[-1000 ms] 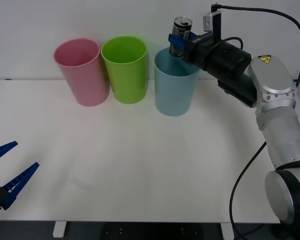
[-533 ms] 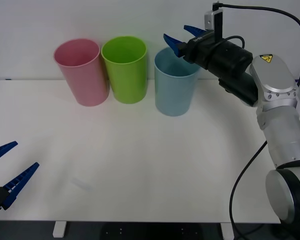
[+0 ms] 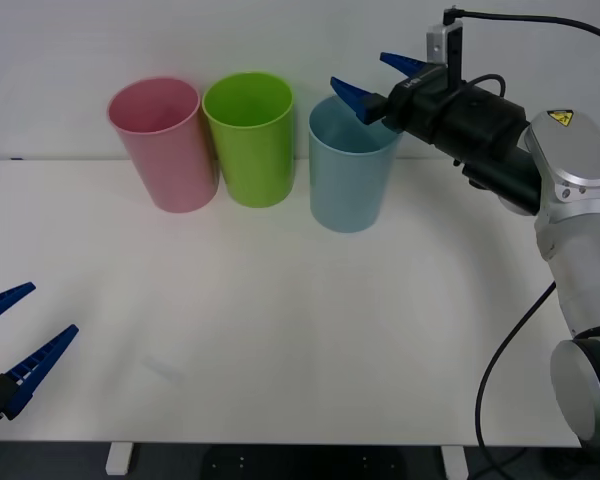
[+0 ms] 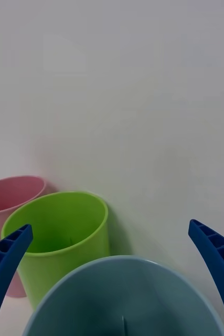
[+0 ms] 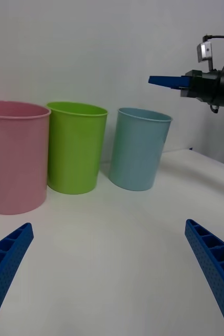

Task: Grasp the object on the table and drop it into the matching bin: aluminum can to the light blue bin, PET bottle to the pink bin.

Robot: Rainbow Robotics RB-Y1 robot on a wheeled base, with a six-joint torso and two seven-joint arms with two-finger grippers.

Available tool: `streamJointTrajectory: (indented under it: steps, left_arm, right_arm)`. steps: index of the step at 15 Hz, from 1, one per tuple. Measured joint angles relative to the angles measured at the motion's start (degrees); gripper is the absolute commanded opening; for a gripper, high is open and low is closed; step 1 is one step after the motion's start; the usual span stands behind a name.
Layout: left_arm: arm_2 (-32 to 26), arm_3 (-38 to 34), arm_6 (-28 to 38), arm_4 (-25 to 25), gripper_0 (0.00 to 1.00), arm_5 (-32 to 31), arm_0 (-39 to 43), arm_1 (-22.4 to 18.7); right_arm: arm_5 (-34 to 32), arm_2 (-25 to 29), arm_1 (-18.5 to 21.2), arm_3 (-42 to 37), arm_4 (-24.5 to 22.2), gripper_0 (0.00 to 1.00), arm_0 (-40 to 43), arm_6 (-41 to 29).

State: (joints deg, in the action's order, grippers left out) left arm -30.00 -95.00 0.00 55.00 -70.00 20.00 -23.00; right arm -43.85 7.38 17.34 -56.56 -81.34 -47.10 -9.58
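Blue ribbed fingers of the right gripper [image 3: 372,78] are spread wide apart and hold nothing. The gripper hangs in the air just above the rim of the light blue bin [image 3: 351,175], on the end of a black and silver arm reaching in from the right side. From its wrist camera, the two fingers [image 4: 7,262] frame the open mouth of that bin directly below.

Three tall plastic cup-shaped bins stand upright in a row near the far edge of the white table [image 3: 280,330]. From the robot's left to its right they are the pink bin [image 3: 165,145], a lime green bin [image 3: 250,140] just beside it, and the light blue bin a little apart from the green one.

I cannot see the aluminum can anywhere; whether it lies inside the light blue bin cannot be told, since the bottom of the bin is hidden.

At the near left corner of the table, the left gripper [image 3: 15,345] waits in the air, its blue fingers also held apart, well away from the bins.
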Motion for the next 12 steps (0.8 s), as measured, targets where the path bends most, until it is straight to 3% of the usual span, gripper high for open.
streamJointTrajectory:
  steps: [12]
  left_arm:
    - [0.0,0.01,0.0,0.0,1.0,0.0,0.0,0.0]
  right_arm:
    - [-7.17,0.95,6.55,-18.79,6.51,1.0,17.8,-0.59]
